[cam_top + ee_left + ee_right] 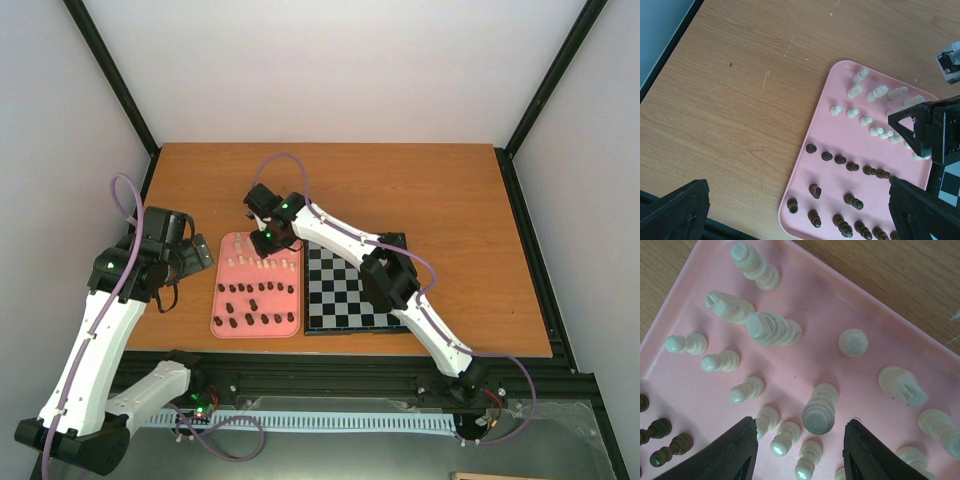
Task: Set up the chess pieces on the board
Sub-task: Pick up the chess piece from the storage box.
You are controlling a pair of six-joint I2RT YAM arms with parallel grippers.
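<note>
The pink tray holds all the chess pieces: cream ones in its far half, dark brown ones in its near half. The board lies right of the tray with no pieces on it. My right gripper hovers open just above the cream pieces; a cream piece with a flat round top stands between its fingers, with several cream pawns beside it. In the top view the right gripper is over the tray's far right part. My left gripper is open and empty left of the tray.
The left wrist view shows the tray with dark pieces near and cream pieces far, and my right gripper's black body at its right edge. Bare wooden table lies beyond the tray and board.
</note>
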